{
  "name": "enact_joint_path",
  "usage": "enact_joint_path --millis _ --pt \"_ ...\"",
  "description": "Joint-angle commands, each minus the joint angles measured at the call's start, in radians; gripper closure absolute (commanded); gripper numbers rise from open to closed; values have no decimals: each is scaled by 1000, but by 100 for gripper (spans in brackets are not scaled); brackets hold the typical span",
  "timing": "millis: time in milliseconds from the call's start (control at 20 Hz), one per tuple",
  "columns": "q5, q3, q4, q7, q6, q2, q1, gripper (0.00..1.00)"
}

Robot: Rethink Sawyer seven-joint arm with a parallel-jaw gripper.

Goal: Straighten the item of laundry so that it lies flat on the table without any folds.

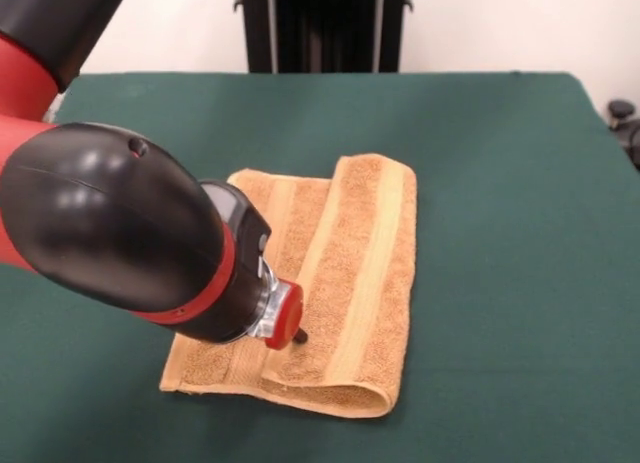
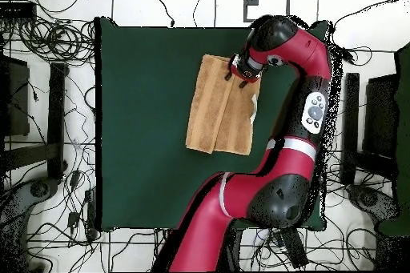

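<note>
Tool [image 1: 299, 335] state unclear, low over folded orange-tan towel [image 1: 345, 273] on green table [image 1: 520, 183]

my arm: enters from the upper left, low over the towel | my hand [image 1: 298, 335]: dark tip at the towel's surface, fingers hidden | towel [image 1: 345, 283]: orange-tan, right side folded over lengthwise, two paler bands showing | tabletop [image 1: 520, 233]: dark green, towel near its middle
</note>
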Motion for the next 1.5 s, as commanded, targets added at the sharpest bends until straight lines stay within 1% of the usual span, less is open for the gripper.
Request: enact_joint_path --millis 50,250,350,400,600,800,950,1000,1500 --pt "6 83 98 -84 -8 35 96 0" --pt "-7 111 119 -50 19 14 108 0" --pt "-22 151 149 -5 42 -7 131 0" --pt "-37 188 177 25 49 -29 151 0" --pt "-84 294 280 62 42 -98 212 0" --pt "-127 360 391 56 22 -169 254 0" --pt "-152 386 443 42 15 -204 264 0" --pt "-168 404 488 30 8 -233 274 0" --pt "-243 488 627 3 -23 -329 294 0"
